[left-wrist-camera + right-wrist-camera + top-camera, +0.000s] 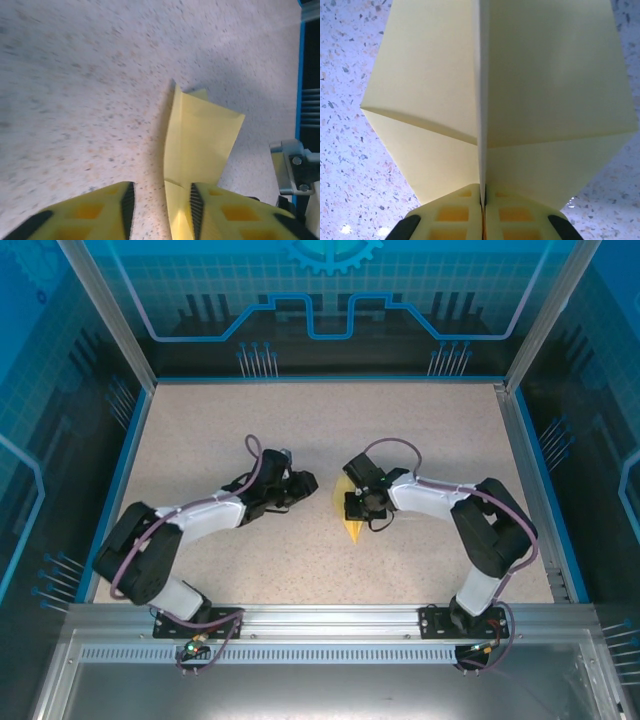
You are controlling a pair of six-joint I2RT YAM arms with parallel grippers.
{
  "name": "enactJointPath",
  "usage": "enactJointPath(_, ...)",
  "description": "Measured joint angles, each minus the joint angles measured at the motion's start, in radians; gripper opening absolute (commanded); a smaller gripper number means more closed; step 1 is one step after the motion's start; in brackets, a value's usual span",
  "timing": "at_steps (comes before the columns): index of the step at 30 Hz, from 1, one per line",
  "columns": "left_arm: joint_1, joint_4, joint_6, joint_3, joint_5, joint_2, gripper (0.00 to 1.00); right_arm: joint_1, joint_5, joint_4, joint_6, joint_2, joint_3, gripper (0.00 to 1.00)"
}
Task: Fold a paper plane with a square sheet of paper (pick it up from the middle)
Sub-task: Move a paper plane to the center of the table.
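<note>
The square sheet of paper stands folded as a pale-yellow paper plane (pixel 349 521) at the middle of the table, its point toward the near edge. My right gripper (pixel 358 506) is shut on its centre crease; in the right wrist view the two wings (pixel 430 85) spread to either side of the pinched fold above the right gripper (pixel 483 192). My left gripper (pixel 306 483) sits just left of the plane. In the left wrist view the left gripper (pixel 161 195) is open, and the plane's edge (pixel 200 135) runs between the fingers, close to the right pad (pixel 196 202).
The speckled table (pixel 220 430) has a blue rim and dark, blue-patterned walls at the back, left and right. Part of the right gripper's metal body (pixel 295 167) shows at the right edge of the left wrist view, close to the paper.
</note>
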Motion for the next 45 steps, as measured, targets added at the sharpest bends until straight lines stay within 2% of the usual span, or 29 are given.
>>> enactJointPath(4, 0.000, -0.145, 0.014, 0.000, -0.105, -0.073, 0.55, 0.026, 0.039, -0.027, 0.001, 0.033, 0.046, 0.10)
enactJointPath(12, 0.001, -0.362, 0.028, 0.000, -0.278, -0.132, 0.85, 0.039, 0.074, -0.066, 0.001, 0.067, 0.080, 0.13)
enactJointPath(16, 0.001, -0.417, 0.030, 0.000, -0.338, -0.148, 0.92, 0.039, 0.079, -0.075, 0.001, 0.076, 0.092, 0.08)
enactJointPath(21, 0.002, -0.457, 0.033, 0.000, -0.379, -0.161, 0.98, 0.039, 0.087, -0.094, 0.004, 0.090, 0.118, 0.07)
enactJointPath(29, 0.004, -0.483, 0.050, 0.000, -0.402, -0.185, 0.98, 0.035, 0.150, -0.146, -0.012, 0.107, 0.251, 0.07)
enactJointPath(36, 0.004, -0.502, 0.054, 0.000, -0.406, -0.193, 0.99, -0.002, 0.169, -0.161, -0.039, 0.224, 0.392, 0.09)
enactJointPath(45, 0.004, -0.511, 0.059, 0.000, -0.406, -0.196, 0.98, -0.037, 0.173, -0.207, -0.061, 0.331, 0.483, 0.13)
